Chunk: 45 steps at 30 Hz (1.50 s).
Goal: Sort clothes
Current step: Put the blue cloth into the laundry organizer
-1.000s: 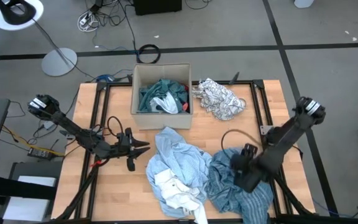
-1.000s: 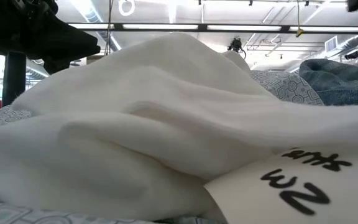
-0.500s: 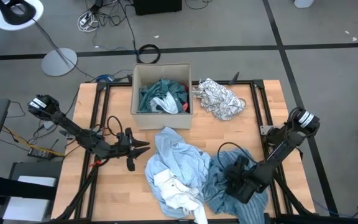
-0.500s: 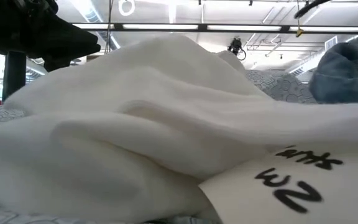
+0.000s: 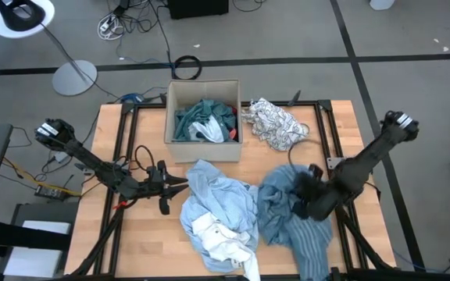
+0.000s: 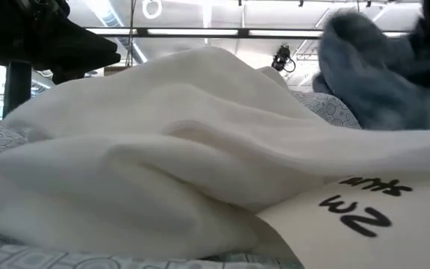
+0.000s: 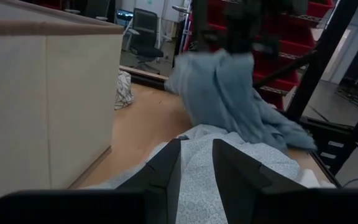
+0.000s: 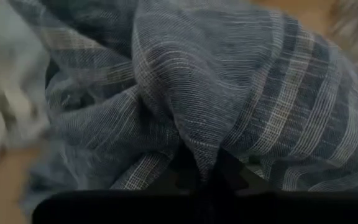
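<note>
Wooden table (image 5: 139, 226) over grey floor; right gripper (image 5: 301, 204), buried in grey-blue striped garment (image 5: 287, 215), pinches it; left gripper (image 5: 180, 184) stands open.

The left arm reaches in from the left edge of the high view toward the centre, lying low; its pincer (image 5: 172, 186) sits left of centre, fingers (image 7: 166, 171) close together with a narrow gap; the right arm slants down from the right edge toward the lower middle; its pincer (image 5: 299, 201) is closed on grey-blue striped fabric (image 8: 229, 93).
</note>
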Each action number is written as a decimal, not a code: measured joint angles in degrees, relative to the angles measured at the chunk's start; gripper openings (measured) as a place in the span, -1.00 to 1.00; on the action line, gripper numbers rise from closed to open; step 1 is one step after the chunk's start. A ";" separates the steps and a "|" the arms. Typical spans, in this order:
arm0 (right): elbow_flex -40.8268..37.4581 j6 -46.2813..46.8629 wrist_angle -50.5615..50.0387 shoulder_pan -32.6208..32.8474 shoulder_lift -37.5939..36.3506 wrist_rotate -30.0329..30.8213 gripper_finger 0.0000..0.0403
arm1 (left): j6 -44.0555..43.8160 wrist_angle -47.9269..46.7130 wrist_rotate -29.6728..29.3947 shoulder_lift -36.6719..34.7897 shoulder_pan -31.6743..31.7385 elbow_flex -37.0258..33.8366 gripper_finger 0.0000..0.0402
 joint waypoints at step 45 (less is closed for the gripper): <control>79.33 -79.78 56.67 -55.96 43.37 -27.36 -0.96 | 1.72 -2.30 -1.00 -0.02 0.02 0.04 -0.51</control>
